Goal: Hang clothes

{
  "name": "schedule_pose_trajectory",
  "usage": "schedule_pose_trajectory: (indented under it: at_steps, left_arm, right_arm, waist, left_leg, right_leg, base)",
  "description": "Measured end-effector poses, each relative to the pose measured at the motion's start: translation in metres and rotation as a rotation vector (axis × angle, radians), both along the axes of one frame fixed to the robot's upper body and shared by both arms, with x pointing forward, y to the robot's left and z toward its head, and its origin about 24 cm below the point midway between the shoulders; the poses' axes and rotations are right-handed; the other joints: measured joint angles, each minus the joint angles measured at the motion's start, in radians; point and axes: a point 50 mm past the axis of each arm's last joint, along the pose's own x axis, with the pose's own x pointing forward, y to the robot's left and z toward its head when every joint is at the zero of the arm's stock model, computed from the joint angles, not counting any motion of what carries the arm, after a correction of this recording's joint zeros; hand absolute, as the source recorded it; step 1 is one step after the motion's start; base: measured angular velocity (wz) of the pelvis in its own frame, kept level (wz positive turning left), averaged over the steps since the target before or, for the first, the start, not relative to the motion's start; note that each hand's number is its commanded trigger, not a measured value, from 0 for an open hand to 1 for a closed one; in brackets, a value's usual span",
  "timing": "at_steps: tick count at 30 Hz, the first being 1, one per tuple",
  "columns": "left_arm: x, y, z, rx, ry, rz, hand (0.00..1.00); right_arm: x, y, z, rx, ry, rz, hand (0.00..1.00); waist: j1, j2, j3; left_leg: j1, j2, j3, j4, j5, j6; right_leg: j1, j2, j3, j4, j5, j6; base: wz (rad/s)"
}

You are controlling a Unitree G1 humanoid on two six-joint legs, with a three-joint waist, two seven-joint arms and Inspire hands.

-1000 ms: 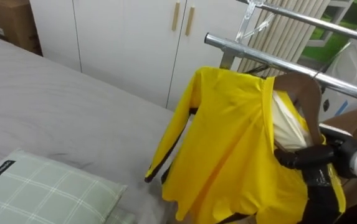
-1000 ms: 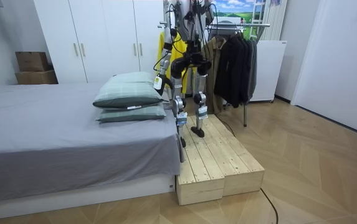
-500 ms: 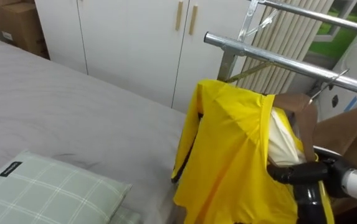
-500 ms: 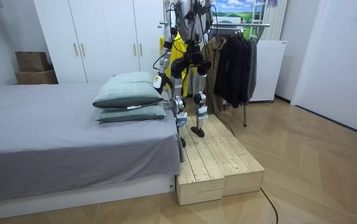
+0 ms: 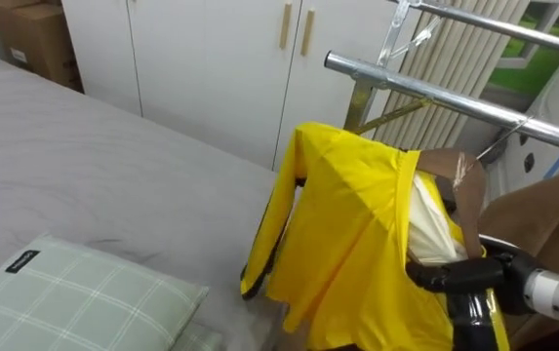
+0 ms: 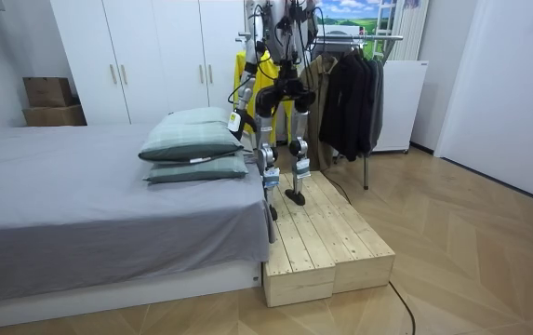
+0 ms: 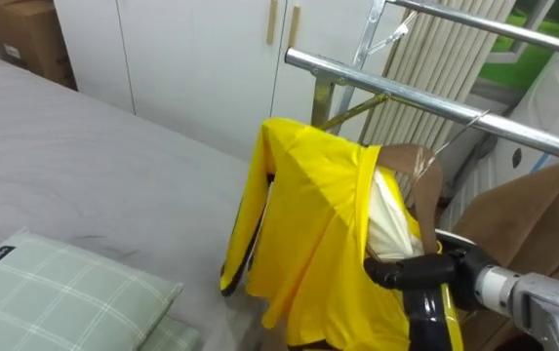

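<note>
Hanging underway: right hand (image 5: 455, 278) fingers clamped on yellow fabric jacket (image 5: 357, 234); next should let go of jacket, with brown wooden hanger (image 5: 466, 185) already hooked on silver metal rail (image 5: 425, 91) at one o'clock.

Jacket (image 5: 357, 224): bright yellow, black trim along the sleeve edge, cream lining. Right hand (image 5: 474, 275): black. Hanger (image 5: 471, 185): brown. Pillow (image 5: 74, 297): pale green with a white check. Bedsheet (image 5: 94, 175): plain grey. Wardrobe (image 5: 211, 58): white, light wooden handles. Rail (image 5: 425, 88): silver. Box (image 5: 40, 39): brown cardboard.
</note>
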Motion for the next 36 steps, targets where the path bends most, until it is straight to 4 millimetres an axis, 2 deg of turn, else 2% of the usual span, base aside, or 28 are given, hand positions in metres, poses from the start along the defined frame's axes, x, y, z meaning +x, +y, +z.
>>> schedule_pose_trajectory:
  at_steps: [6,7,8,9,25,36]
  left_arm:
    - [0.006,0.001,0.002,0.018,-0.025,-0.006,0.00]
    - [0.007,0.001,0.002,0.020,-0.024,-0.010,0.00]
    - [0.007,0.001,0.002,0.021,-0.024,-0.011,0.00]
    - [0.007,0.001,0.002,0.021,-0.024,-0.011,0.00]
    - [0.007,0.002,0.002,0.023,-0.017,-0.019,0.00]
    - [0.006,0.002,0.002,0.028,-0.017,-0.018,0.00]
  right_arm:
    - [-0.001,0.001,-0.003,0.043,-0.007,-0.023,1.00]
    - [-0.001,0.001,-0.004,0.044,-0.007,-0.024,0.86]
    - [-0.001,0.001,-0.004,0.045,-0.005,-0.026,0.33]
    - [-0.001,0.001,-0.004,0.045,-0.005,-0.027,0.00]
    - [-0.005,-0.005,-0.010,0.052,0.003,-0.105,0.00]
    - [-0.008,-0.009,-0.013,0.071,0.002,-0.158,0.00]
  waist:
    - [0.000,-0.011,0.0023]
    - [0.000,-0.011,0.0023]
    - [0.000,-0.011,0.0024]
    - [0.000,-0.011,0.0024]
    - [-0.003,-0.011,0.0035]
    - [-0.002,-0.014,0.0075]
  left_leg:
    - [-0.019,-0.001,-0.019,0.015,0.000,0.000]
    - [-0.019,-0.001,-0.021,0.015,0.000,0.000]
    - [-0.020,-0.001,-0.021,0.016,0.000,0.000]
    - [-0.020,-0.001,-0.021,0.016,0.000,0.000]
    - [-0.019,0.000,-0.020,0.014,-0.001,-0.001]
    - [-0.018,0.000,-0.019,0.013,-0.001,-0.001]
  right_leg:
    - [-0.003,-0.004,-0.016,-0.001,0.001,-0.001]
    - [-0.002,-0.003,-0.017,-0.001,0.001,-0.001]
    - [-0.002,-0.003,-0.018,-0.001,0.001,-0.001]
    - [-0.002,-0.003,-0.018,-0.002,0.001,-0.001]
    - [-0.002,-0.002,-0.017,-0.001,0.001,-0.001]
    - [-0.002,0.000,-0.013,-0.002,0.001,-0.001]
  base:
    - [0.09]
    - [0.03]
    - [0.00]
    - [0.00]
    - [0.00]
    - [0.00]
